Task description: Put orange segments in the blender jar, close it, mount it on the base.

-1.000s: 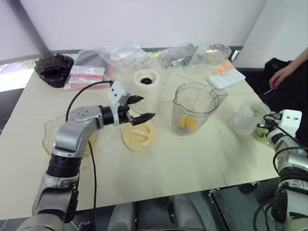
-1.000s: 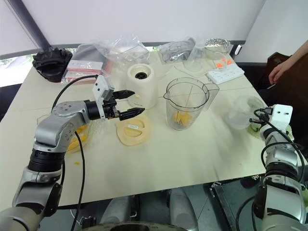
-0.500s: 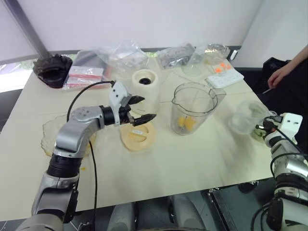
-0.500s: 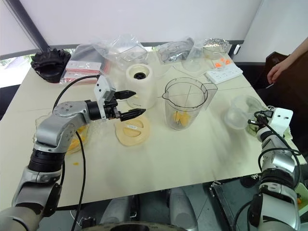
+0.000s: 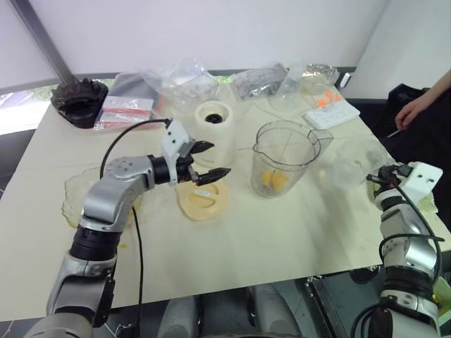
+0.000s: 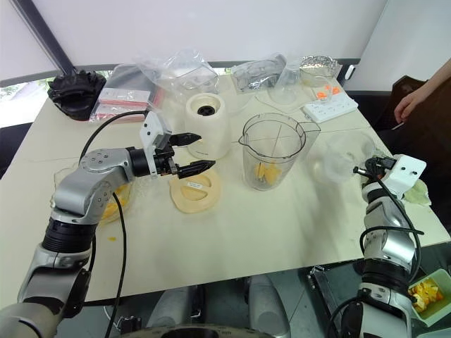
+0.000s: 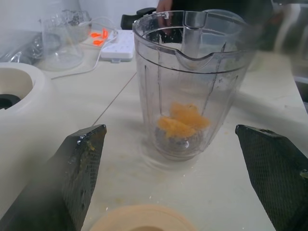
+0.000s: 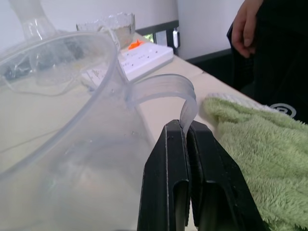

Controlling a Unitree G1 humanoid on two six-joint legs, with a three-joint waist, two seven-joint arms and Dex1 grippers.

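Observation:
The blender jar (image 5: 285, 158) stands upright and uncovered at mid-table, with a few orange segments (image 7: 183, 122) at its bottom. Behind and to its left stands the cream base (image 5: 213, 123), its dark socket facing up. The flat cream lid (image 5: 203, 199) lies in front of the base. My left gripper (image 5: 211, 160) hovers open above the lid, pointing at the jar, with nothing between its fingers (image 7: 82, 159). My right gripper (image 8: 186, 130) is shut on the handle of a frosted plastic cup (image 6: 338, 151), held above the table to the right of the jar.
A clear dish with orange pieces (image 6: 106, 201) sits at the left. Plastic bags (image 5: 184, 81), a black object (image 5: 79, 98) and a white power strip (image 5: 331, 114) line the back. A green towel (image 8: 250, 139) lies at the right edge. A person's hand (image 5: 416, 113) is at the far right.
My right gripper has lifted the frosted cup and carried it left toward the jar, rolling as it went. The left arm has stayed where it was.

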